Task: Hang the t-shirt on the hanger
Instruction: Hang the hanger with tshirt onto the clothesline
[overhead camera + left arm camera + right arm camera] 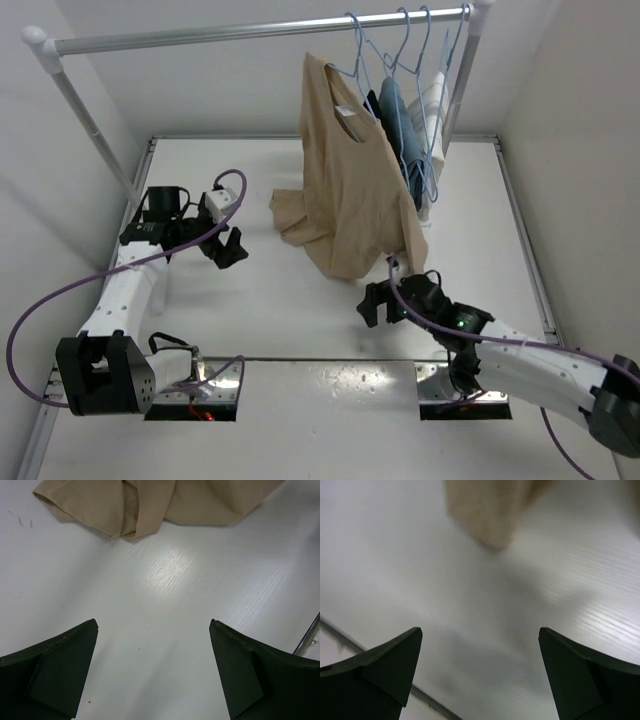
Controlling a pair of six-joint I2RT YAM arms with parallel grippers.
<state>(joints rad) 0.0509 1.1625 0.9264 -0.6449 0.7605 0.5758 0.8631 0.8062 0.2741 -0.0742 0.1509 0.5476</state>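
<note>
The tan t-shirt (348,185) hangs from a light-blue wire hanger (352,62) on the rail, its upper part draped over the hanger and its lower part pooled on the white table. Its folds show at the top of the left wrist view (135,502) and, blurred, in the right wrist view (487,510). My left gripper (228,247) is open and empty above the table, left of the shirt's pooled hem. My right gripper (380,300) is open and empty, just below the shirt's bottom corner.
A white clothes rail (250,30) spans the back. Further blue wire hangers (415,60) on it carry black, blue and white garments (405,125) right of the shirt. The rail's slanted legs stand at the left (90,120) and right (460,80). White walls enclose the table.
</note>
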